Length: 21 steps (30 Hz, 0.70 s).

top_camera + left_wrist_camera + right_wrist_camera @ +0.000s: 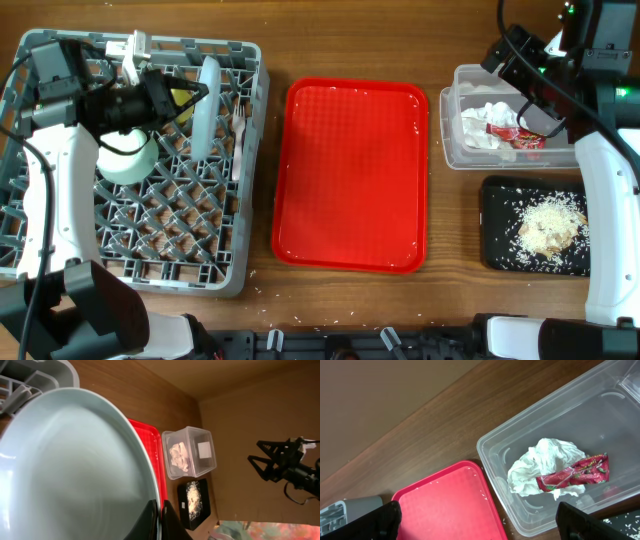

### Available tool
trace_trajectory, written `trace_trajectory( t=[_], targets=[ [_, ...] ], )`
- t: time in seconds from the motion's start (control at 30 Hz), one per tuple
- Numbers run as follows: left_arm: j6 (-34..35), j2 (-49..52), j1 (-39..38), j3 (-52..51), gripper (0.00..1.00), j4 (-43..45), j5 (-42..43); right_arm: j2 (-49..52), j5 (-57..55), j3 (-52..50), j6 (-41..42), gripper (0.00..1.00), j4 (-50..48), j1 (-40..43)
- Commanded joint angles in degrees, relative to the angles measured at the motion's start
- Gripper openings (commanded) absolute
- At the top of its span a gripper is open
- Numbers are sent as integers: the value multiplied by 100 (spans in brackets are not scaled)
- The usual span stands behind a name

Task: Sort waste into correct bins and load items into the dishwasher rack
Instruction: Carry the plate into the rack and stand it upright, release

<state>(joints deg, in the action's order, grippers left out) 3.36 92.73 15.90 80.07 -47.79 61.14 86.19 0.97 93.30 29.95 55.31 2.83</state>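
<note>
Two arms are up on my feeds. My left end effector (160,520) is clenched on the rim of the plate (65,470): in the left wrist view its dark fingertips (147,522) sit on either side of the plate's edge. From overhead the plate stands on edge among the pegs near the back of the rack (170,235), at the left end of the table (450,300). A bowl (125,165) lies in the rack just left of the plate, a yellow cup (180,100) shows beside the arm, and a fork (238,130) rests along the rack's right side.

My right end effector (479,517) is released, its fingers spread wide at the bottom corners of the right wrist view, above the back edge of the clear tub (485,460). Inside the tub lie the tissue (540,460) and red wrapper (575,475), touching each other. The rice clump (548,228) sits in the black tray (500,250) just in front of the tub. Between rack and tub is the red tray (350,180), with a few grains on it.
</note>
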Motion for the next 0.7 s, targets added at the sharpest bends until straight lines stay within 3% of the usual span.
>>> trace_trajectory(
  t=[0.0, 0.07, 0.1, 0.13, 0.17, 0.2, 0.23, 0.27, 0.37, 0.47, 0.53, 0.57, 0.6, 0.67],
  targets=[
    [-31, 39, 85, -22, 4, 131, 350, 24, -96, 76, 9, 100, -2, -2],
    [-28, 39, 90, -22, 4, 190, 79, 24, -96, 76, 9, 100, -2, -2],
    [-28, 39, 90, -22, 24, 184, -232, 24, -96, 76, 9, 100, -2, -2],
    [-28, 39, 90, -22, 35, 186, -511, 24, -96, 76, 11, 100, -2, -2],
    [-26, 39, 90, -22, 37, 188, -664, 24, -96, 76, 9, 100, -2, -2],
    [-28, 39, 94, -22, 46, 190, -667, 24, -96, 76, 11, 100, -2, -2],
    [-26, 39, 103, -22, 64, 190, -682, 24, -98, 76, 11, 100, 0, -2],
    [-22, 37, 131, -20, 71, 190, -678, 24, -96, 76, 9, 100, -2, -2],
    [39, -190, 295, -17, 75, 48, -219, 24, -96, 76, 11, 100, -2, -2],
    [33, -879, 437, -20, 72, -203, -186, 24, -96, 76, 11, 100, -2, -2],
    [33, -1307, 389, -20, 45, -282, -448, 24, -96, 76, 9, 100, -2, -2],
    [33, -1408, 304, -20, 20, -365, -632, 24, -96, 76, 9, 100, -2, -2],
    [-107, -1397, -48, -31, 4, -728, -793, 24, -96, 76, 11, 100, -2, -2],
    [-308, -1266, -544, -63, 4, -955, -1073, 24, -96, 76, 9, 100, 0, -2]
  ],
)
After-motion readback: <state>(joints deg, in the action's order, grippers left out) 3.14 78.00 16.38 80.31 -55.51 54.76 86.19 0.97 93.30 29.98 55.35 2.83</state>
